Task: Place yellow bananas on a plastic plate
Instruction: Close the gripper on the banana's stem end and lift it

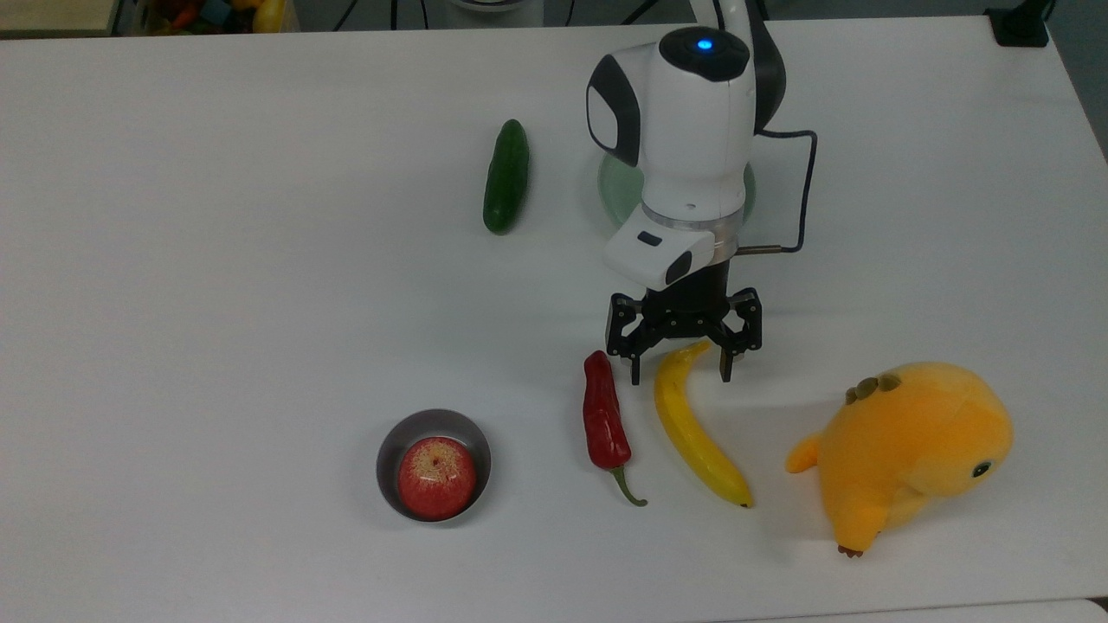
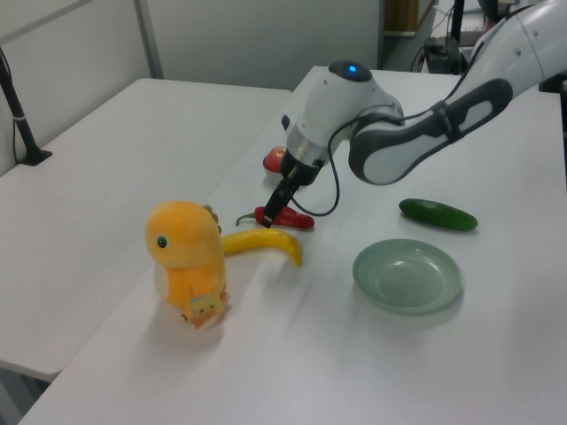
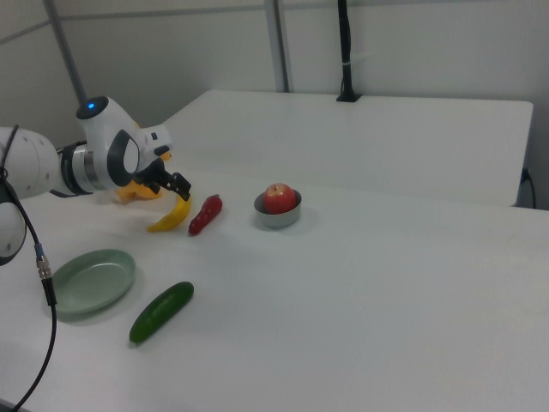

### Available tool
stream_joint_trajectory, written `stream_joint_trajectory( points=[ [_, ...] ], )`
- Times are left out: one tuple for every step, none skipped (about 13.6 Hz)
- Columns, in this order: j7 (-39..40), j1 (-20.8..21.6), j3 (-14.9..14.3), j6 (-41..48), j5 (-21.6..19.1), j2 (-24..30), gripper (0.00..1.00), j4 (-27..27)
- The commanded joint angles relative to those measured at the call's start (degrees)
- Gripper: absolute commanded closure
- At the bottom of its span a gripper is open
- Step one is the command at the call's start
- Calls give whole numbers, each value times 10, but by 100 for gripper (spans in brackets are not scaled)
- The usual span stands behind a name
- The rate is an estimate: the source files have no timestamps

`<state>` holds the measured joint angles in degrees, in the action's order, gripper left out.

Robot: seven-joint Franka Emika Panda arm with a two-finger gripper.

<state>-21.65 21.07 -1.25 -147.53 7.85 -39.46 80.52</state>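
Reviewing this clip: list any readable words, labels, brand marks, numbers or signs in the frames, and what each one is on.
None can be read.
The plush toy has a small tag at its base in the left view; any print on it is too small to read.
The arm's white casing has a blue light, no legible marking.
The banana, plate, bowl and table are plain.
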Motion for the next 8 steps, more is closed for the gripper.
stream_joint_trajectory(
  points=[
    [-21,5,-3,-31,23,-31,0,-13],
    [-21,5,-3,-32,23,-35,0,-13],
    [-21,5,-3,-36,23,-42,0,-13],
    [-21,5,-3,-40,27,-45,0,-13],
    [-21,6,-3,-40,31,-46,0,-13],
    [-21,6,-3,-40,36,-47,3,-13],
    [-21,6,-3,-40,43,-50,8,-12],
    [-21,6,-3,-40,52,-52,19,-12]
  ],
)
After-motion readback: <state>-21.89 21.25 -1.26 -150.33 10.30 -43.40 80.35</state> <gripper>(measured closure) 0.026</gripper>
